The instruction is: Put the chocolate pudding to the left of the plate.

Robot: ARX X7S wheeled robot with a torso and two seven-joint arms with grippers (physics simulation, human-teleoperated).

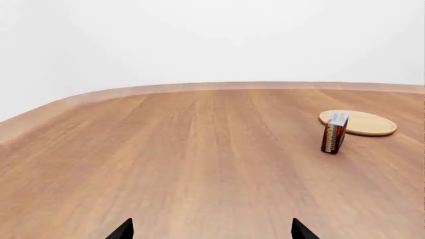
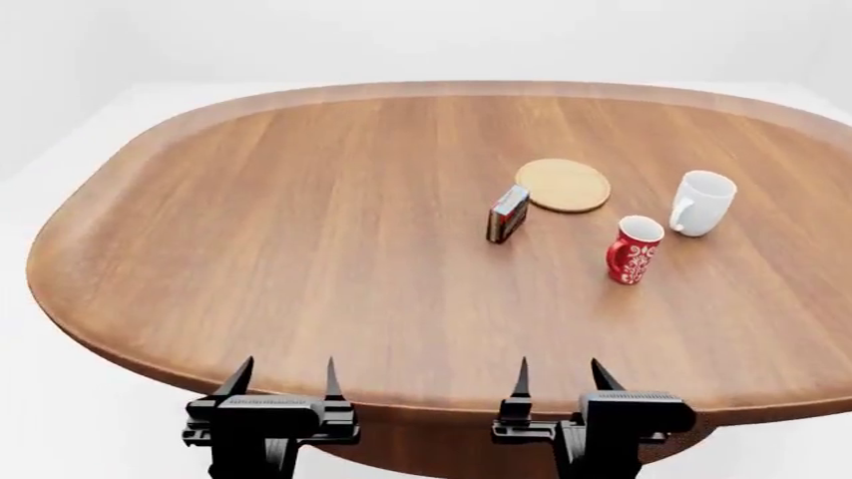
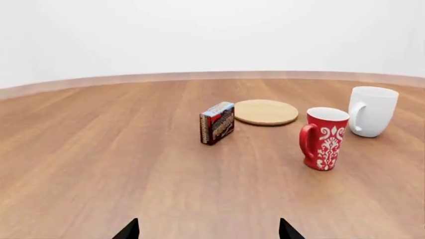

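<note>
The chocolate pudding (image 2: 508, 214) is a small dark brown and red box standing on its edge on the wooden table, just in front of and left of the plate (image 2: 564, 185), a flat round tan disc. Both show in the left wrist view, pudding (image 1: 335, 133) and plate (image 1: 362, 122), and in the right wrist view, pudding (image 3: 217, 122) and plate (image 3: 266, 112). My left gripper (image 2: 283, 377) and right gripper (image 2: 560, 375) hang open at the table's near edge, far from the box, with nothing between their fingers.
A red patterned mug (image 2: 634, 249) stands right of the pudding, and a white mug (image 2: 701, 202) stands further right, beside the plate. The oval wooden table (image 2: 266, 230) has a raised rim; bare wood stretches to the left of the pudding.
</note>
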